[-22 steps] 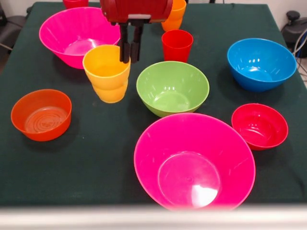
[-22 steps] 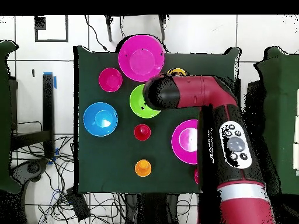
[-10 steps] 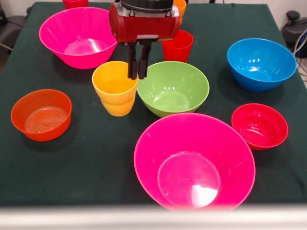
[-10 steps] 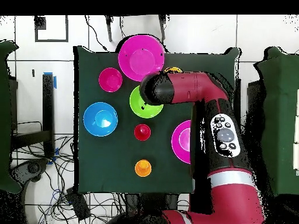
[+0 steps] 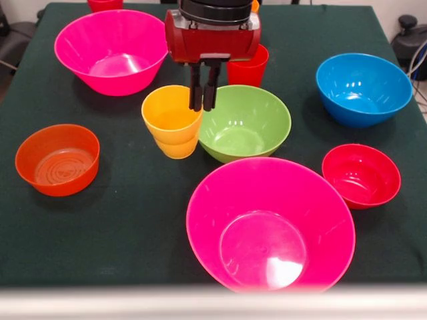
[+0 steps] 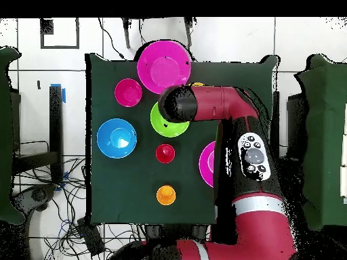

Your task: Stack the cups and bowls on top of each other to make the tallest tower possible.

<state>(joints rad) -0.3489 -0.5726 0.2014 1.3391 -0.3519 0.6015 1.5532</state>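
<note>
Gripper (image 5: 203,107) seemingly clamps glossy tapered yellow cup's (image 5: 172,122) rim

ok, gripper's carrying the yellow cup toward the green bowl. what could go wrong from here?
1. The gripper pinches only the rim of the yellow cup; it could slip or swing.
2. The cup sits right against the lime-green bowl; its side may clip the bowl's rim and shove it.
3. The red cup stands close behind the gripper body and might get knocked.
</note>
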